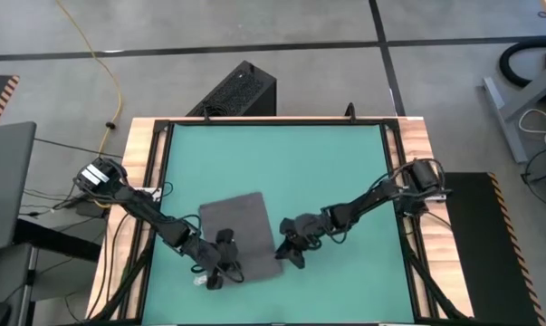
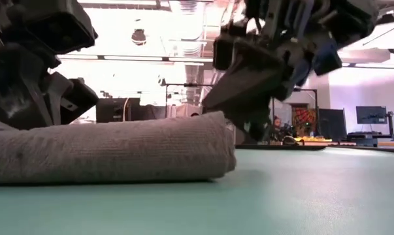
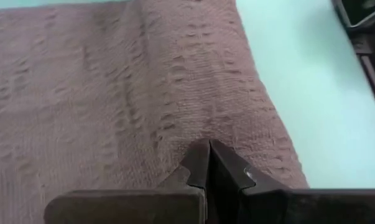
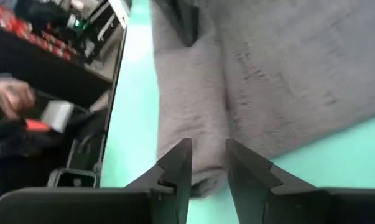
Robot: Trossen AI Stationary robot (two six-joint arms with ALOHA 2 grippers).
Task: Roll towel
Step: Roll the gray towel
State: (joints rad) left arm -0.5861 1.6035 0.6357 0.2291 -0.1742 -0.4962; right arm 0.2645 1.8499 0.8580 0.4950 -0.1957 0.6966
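Observation:
The dark grey towel (image 1: 239,231) lies on the teal table, its near edge turned over into a thick roll (image 2: 105,153). My left gripper (image 1: 220,270) is shut at the towel's near left corner, its tips (image 3: 209,146) against the cloth (image 3: 112,93). My right gripper (image 1: 286,256) is open at the towel's near right corner. Its fingers (image 4: 207,149) stand on either side of the roll's end (image 4: 199,177); I cannot tell whether they touch it. In the low view it hangs over that end (image 2: 249,98). My left gripper rests its shut fingertips (image 3: 199,155) on the towel's upper surface (image 3: 193,127) near the near left corner. It comes slanting down from the table's far left. Whether a layer of cloth sits between the fingers cannot be told. The towel lies on the table.
Bare teal table (image 1: 327,163) spreads to the far side and to the right of the towel. A wooden frame (image 1: 146,145) borders the table. A black box (image 1: 241,91) stands beyond the far edge. A person's hand (image 4: 7,93) shows beyond the table.

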